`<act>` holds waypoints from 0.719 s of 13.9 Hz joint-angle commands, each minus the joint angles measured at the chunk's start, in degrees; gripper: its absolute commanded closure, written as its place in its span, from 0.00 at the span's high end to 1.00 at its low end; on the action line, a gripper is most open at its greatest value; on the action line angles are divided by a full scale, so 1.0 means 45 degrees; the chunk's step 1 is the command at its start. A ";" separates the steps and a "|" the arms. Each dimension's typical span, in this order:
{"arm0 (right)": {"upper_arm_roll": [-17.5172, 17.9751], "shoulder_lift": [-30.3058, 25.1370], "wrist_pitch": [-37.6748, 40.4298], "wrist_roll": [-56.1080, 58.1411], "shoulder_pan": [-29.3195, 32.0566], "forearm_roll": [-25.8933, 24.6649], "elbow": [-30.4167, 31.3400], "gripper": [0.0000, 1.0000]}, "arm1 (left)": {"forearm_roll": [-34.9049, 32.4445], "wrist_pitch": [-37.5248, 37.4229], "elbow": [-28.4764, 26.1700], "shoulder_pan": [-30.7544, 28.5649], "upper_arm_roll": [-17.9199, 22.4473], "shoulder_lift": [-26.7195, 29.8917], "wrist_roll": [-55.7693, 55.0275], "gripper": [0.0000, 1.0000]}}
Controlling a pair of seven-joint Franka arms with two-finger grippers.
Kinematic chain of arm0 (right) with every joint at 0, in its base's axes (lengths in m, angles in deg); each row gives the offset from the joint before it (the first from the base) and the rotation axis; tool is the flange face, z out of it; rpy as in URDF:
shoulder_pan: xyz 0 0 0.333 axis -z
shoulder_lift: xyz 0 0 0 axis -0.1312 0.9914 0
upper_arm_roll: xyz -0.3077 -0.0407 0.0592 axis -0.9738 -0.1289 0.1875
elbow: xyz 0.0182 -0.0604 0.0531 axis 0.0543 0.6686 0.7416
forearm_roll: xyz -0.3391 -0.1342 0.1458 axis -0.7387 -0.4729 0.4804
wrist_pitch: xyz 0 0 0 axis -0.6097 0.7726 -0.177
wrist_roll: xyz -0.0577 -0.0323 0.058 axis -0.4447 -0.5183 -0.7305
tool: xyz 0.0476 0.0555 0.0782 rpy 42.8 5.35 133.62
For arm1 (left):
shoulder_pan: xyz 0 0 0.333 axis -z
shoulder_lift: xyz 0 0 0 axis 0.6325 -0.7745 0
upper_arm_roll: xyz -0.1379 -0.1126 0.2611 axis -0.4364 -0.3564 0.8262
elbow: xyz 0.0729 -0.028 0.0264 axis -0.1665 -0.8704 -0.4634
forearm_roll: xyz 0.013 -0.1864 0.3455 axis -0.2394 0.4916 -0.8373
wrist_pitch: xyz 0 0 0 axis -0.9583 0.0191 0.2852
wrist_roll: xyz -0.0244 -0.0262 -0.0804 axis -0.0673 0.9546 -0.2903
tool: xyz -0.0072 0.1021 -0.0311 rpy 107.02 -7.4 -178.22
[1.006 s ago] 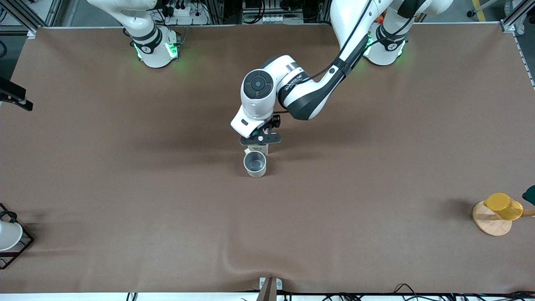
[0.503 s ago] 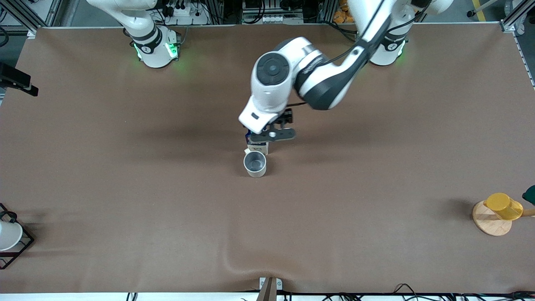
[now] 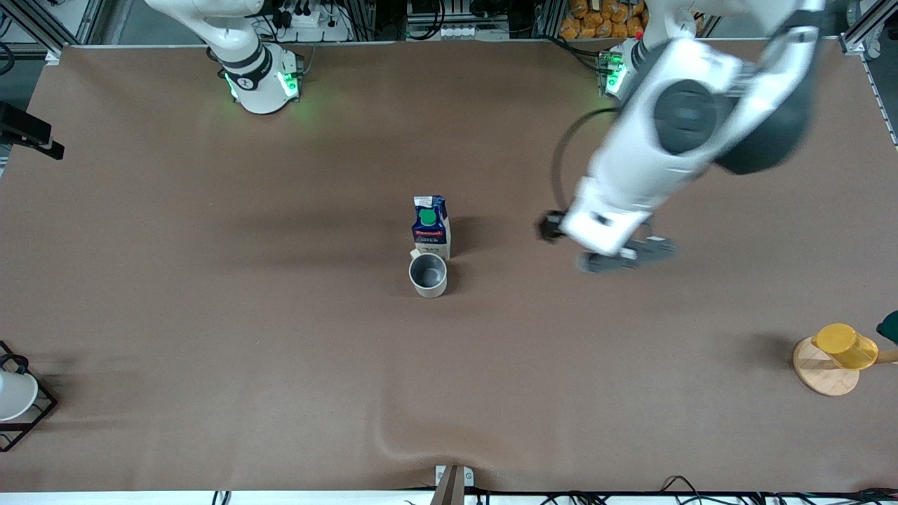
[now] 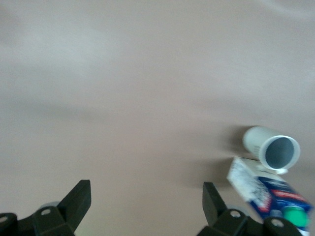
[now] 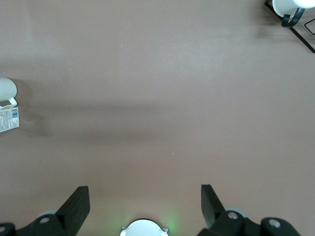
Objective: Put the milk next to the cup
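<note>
The milk [image 3: 431,226], a dark-blue and white carton with a green cap, stands upright on the brown table. The grey-beige cup [image 3: 428,274] stands right beside it, just nearer to the front camera. Both show in the left wrist view, the milk [image 4: 268,193] next to the cup [image 4: 273,149]. My left gripper [image 3: 621,256] is open and empty, up in the air over bare table toward the left arm's end; its fingers [image 4: 78,199] stand wide apart. My right gripper [image 5: 145,204] is open and empty, high up at the left edge of the front view.
A yellow cup [image 3: 845,345] sits on a round wooden coaster [image 3: 825,370] at the left arm's end, near the front. A white cup in a black wire stand [image 3: 15,396] is at the right arm's end. The right gripper waits well away from its base [image 3: 261,81].
My left gripper let go of the milk, rose and swung away toward the left arm's end. The milk now stands uncovered beside the cup. The right arm has moved only slightly.
</note>
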 commanded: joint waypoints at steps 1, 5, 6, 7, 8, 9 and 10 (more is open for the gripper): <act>-0.0063 -0.0347 -0.0071 -0.0232 -0.0140 0.0057 0.0279 1.00 | -0.0114 0.0245 -0.1946 -0.1162 -0.0188 0.1639 0.1607 1.00; -0.0161 -0.0327 -0.0443 -0.0095 -0.0082 0.0038 0.0279 1.00 | -0.0506 0.1451 -0.4482 -0.2274 -0.0227 0.3843 0.3261 1.00; -0.0103 -0.0327 -0.0442 -0.0133 -0.0101 -0.0021 0.0279 1.00 | -0.0487 0.1533 -0.4857 -0.2684 -0.0227 0.4314 0.4335 1.00; -0.0102 -0.0250 -0.0442 -0.0172 -0.0140 -0.0002 0.0241 1.00 | -0.0429 0.1418 -0.4919 -0.3036 -0.0227 0.4609 0.5235 1.00; -0.0122 -0.0210 -0.0442 -0.0211 -0.0160 0.0037 0.0163 1.00 | -0.0351 0.1301 -0.4803 -0.3136 -0.0111 0.4689 0.6211 1.00; -0.0122 -0.0210 -0.0500 -0.0231 -0.0140 0.0057 0.0162 1.00 | -0.0292 0.1222 -0.4570 -0.3137 0.0122 0.4709 0.7090 1.00; -0.0122 -0.0210 -0.0520 -0.0212 -0.0102 0.0134 0.0162 1.00 | -0.0233 0.0719 -0.4258 -0.3137 0.0376 0.4709 0.7737 1.00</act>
